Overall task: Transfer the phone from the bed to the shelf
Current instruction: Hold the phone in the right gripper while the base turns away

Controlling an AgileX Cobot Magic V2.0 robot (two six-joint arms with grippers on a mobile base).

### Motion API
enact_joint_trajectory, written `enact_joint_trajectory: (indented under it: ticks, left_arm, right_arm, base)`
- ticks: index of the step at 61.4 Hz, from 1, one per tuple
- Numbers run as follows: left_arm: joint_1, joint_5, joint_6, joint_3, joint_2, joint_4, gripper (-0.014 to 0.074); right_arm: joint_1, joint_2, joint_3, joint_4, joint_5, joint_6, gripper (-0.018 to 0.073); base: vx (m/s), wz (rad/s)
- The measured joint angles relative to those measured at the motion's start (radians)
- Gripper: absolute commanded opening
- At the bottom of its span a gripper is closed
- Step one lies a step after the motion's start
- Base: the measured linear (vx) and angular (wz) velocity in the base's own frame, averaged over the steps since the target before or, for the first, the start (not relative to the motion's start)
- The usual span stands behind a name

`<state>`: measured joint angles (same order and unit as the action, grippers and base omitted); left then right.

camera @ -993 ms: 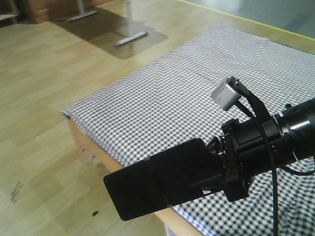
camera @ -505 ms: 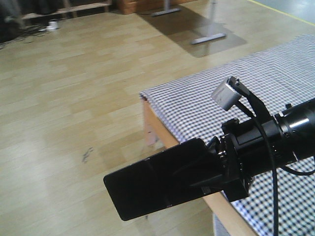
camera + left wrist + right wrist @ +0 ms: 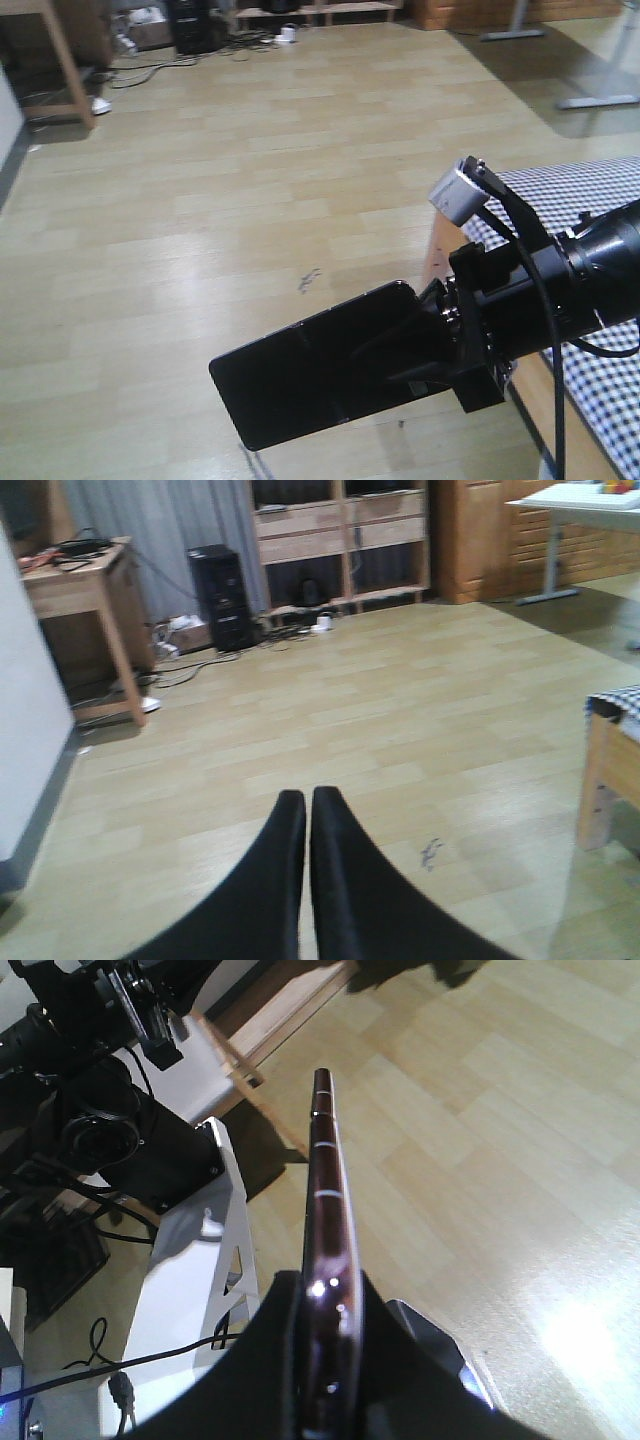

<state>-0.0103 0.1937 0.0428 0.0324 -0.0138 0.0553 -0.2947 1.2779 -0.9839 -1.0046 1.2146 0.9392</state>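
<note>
Over floor [image 3: 200, 200] — right gripper [image 3: 328, 1285] clamps phone [image 3: 300, 385], rear end hidden; left gripper [image 3: 307, 798] closed, empty.

Place: a bedroom-like indoor test room.
Floor: pale wood-plank laminate floor [image 3: 250, 150].
Furniture: black-and-white gingham-covered wooden bed [image 3: 600, 180]; pale natural-wood open-compartment shelving [image 3: 340, 535]; brown wooden desk [image 3: 85, 575].
Equipment: black computer tower [image 3: 222, 595]; loose black cables [image 3: 200, 665] lying on the floor.

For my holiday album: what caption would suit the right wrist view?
Right gripper clamps the phone edge-on above a pale wooden floor.
</note>
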Motion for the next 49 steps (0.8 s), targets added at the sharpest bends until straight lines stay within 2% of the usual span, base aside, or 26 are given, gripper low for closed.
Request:
enact_joint_trajectory:
  ticks: [24,49]
  left_arm:
    - [0.0,0.0,0.0,0.0,0.0,0.0,0.0001]
    - [0.0,0.0,0.0,0.0,0.0,0.0,0.0001]
  right_arm:
    - [0.0,0.0,0.0,0.0,0.001,0.0,-0.0001]
    - [0.0,0.0,0.0,0.0,0.004,0.0,-0.0001]
  base:
    - [-0.1,0.38]
    - [0.03,0.04]
